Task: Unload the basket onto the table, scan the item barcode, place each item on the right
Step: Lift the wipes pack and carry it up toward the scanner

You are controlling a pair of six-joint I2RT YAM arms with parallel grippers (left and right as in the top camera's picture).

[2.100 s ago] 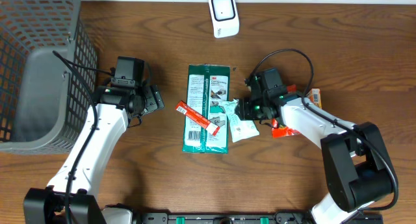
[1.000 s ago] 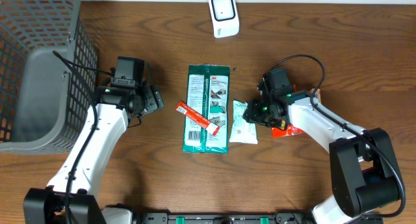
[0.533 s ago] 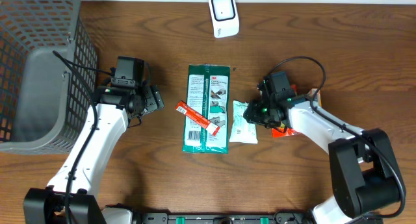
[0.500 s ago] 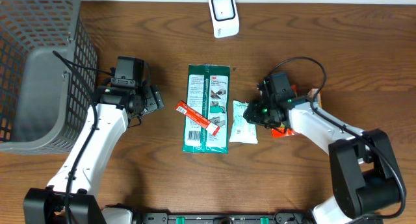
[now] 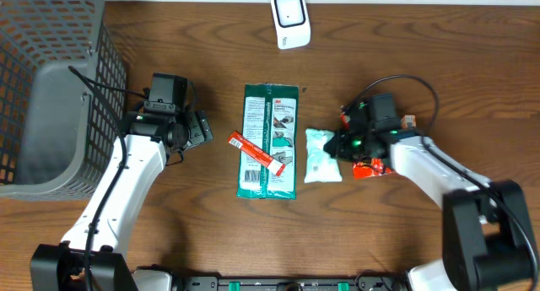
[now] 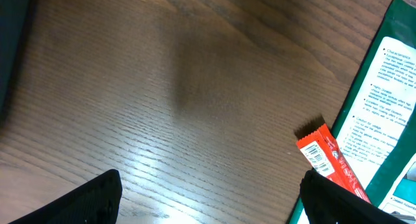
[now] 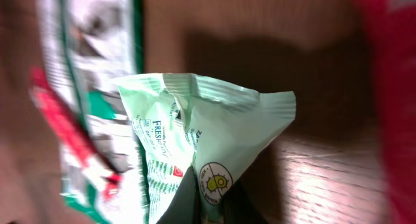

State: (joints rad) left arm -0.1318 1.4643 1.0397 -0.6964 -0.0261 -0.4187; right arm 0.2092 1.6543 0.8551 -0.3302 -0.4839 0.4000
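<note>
The light over the dark wood table [image 5: 472,63] is even and soft, coming from above. The overhead picture is sharp except for the blurred right arm, the arms throw only faint shadows close beside them, and the white scanner [image 5: 290,19] is the brightest spot, nearly washed out. The left wrist view is crisp on the wood grain, with a pale sheen low on the left and a dimmer patch mid-frame. The left gripper [image 6: 211,198] shows its fingers [image 6: 91,201] as dark, soft shapes in the bottom corners. The right wrist view is smeared and warm: only the pale green packet [image 7: 195,139] is fairly clear, a heavy shadow behind it, and the red packet [image 7: 390,87] at the right edge is a mere blur
</note>
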